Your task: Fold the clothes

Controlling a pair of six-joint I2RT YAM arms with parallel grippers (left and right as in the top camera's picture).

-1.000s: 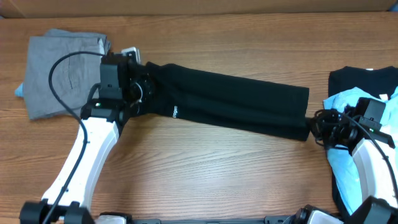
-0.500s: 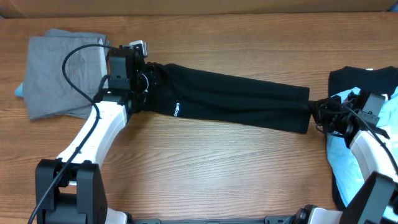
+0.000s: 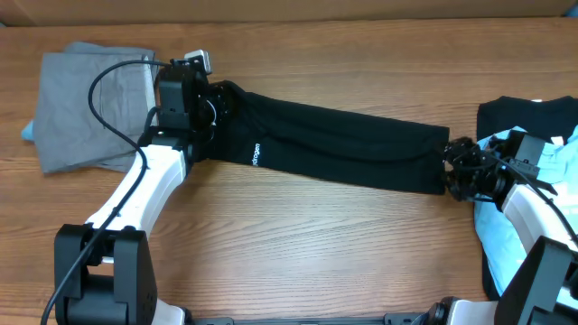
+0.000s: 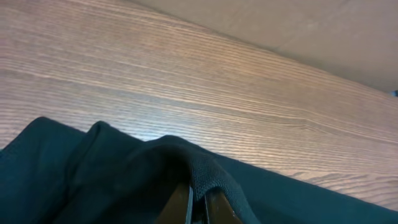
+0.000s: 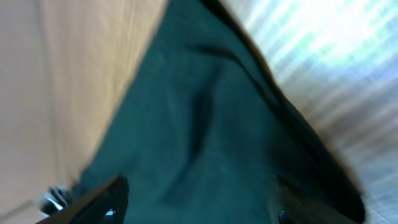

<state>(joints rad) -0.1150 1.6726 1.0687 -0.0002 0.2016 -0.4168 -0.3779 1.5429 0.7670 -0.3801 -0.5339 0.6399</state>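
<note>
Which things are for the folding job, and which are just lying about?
For the job: long black shirt, pinched by the left gripper; right gripper at its other end.
Just lying about: grey shirt, light blue shirt, second black shirt.

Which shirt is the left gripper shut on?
The long black shirt with white lettering, stretched across mid-table: the left gripper pinches its end. Grey shirt, light blue shirt and second black shirt lie unheld.
</note>
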